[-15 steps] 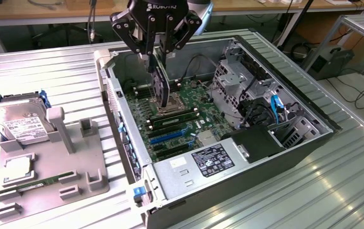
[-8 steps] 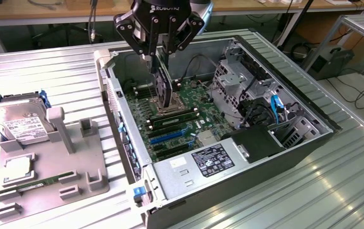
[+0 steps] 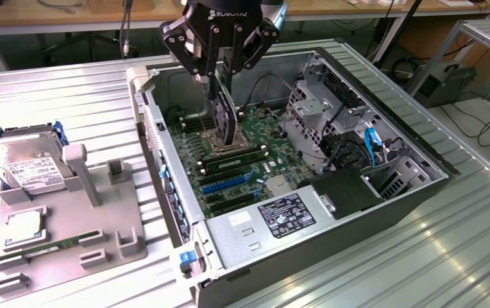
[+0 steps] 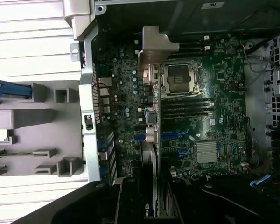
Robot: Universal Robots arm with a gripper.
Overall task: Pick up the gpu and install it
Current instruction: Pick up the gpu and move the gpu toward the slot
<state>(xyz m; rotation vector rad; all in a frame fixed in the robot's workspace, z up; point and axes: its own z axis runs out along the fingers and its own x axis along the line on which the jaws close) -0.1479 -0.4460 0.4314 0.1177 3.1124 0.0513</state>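
Gpu (image 3: 226, 119) pinched in the tool (image 3: 221, 82), hung on edge (long axis roughly level, silver bracket (image 4: 155, 46) at the far end) over the CPU socket (image 4: 179, 79) inside the open computer case (image 3: 424, 192). The blue expansion slots (image 3: 228, 184) lie apart, toward the power supply (image 3: 270, 218).

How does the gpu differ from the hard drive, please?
The gpu hangs on edge in the tool over the motherboard, inside the case; the hard drive rests in the grey holder outside it. The gpu is a thin dark card; the hard drive is a white-labelled silver box. Both are rectangular.
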